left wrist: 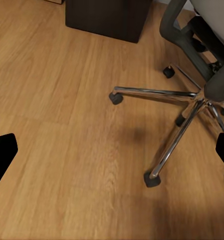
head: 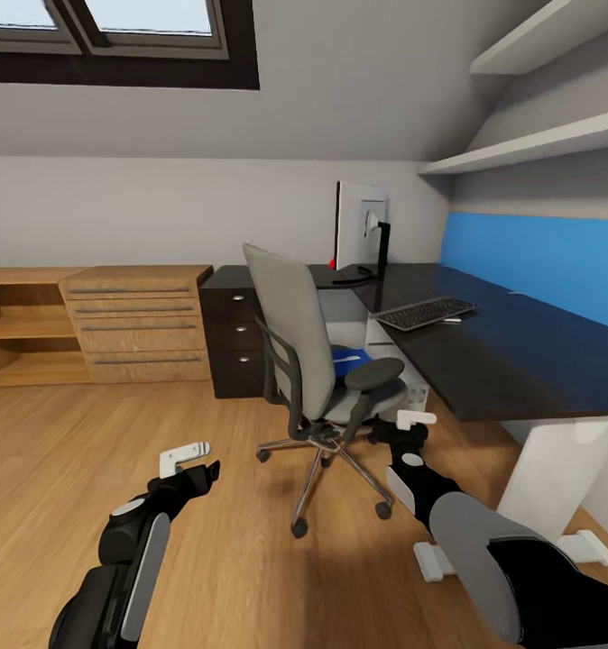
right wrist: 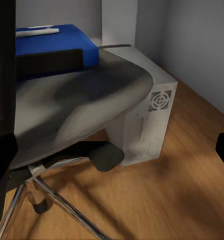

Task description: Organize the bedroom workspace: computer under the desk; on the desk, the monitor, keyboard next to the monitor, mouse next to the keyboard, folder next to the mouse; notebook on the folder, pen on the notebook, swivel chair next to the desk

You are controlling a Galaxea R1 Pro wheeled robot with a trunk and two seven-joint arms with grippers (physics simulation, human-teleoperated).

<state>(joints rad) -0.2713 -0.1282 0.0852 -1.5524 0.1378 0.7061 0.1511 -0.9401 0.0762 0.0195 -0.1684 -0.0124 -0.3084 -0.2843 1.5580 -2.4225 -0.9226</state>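
You are looking at a floor (head: pixel 60 469) of warm wood planks with visible grain and a soft satin sheen. The swivel chair (head: pixel 327 361) has a matt grey cloth back and seat, black plastic armrests, and a polished chrome base that mirrors the planks. The desk (head: pixel 502 351) top is dark, smooth and slightly glossy. The computer (right wrist: pixel 146 120) case looks like matt grey metal. The folder (right wrist: pixel 54 42) is smooth matt blue.
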